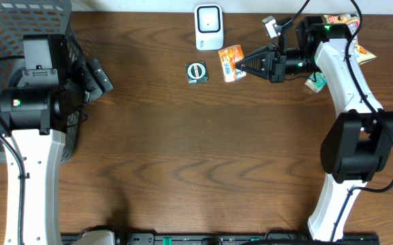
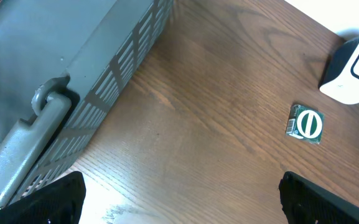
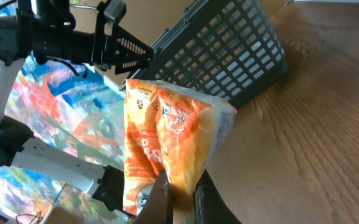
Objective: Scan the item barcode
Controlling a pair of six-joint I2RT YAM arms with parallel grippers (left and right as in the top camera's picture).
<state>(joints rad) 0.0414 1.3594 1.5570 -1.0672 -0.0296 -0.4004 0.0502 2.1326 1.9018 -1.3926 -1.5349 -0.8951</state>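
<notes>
An orange snack packet (image 1: 231,62) hangs well above the table, below and to the right of the white scanner (image 1: 208,27). My right gripper (image 1: 246,64) is shut on the packet's right edge. In the right wrist view the packet (image 3: 167,137) stands up from between the pinched fingers of the gripper (image 3: 179,186). A small green-and-white item (image 1: 197,71) lies left of the packet and also shows in the left wrist view (image 2: 307,124), near the scanner (image 2: 353,71). My left gripper (image 1: 101,76) stands open and empty beside the basket, over bare wood (image 2: 179,199).
A grey slatted basket (image 1: 19,27) fills the back left corner, close against the left arm (image 2: 73,74). Several more packets (image 1: 349,30) lie at the back right behind the right arm.
</notes>
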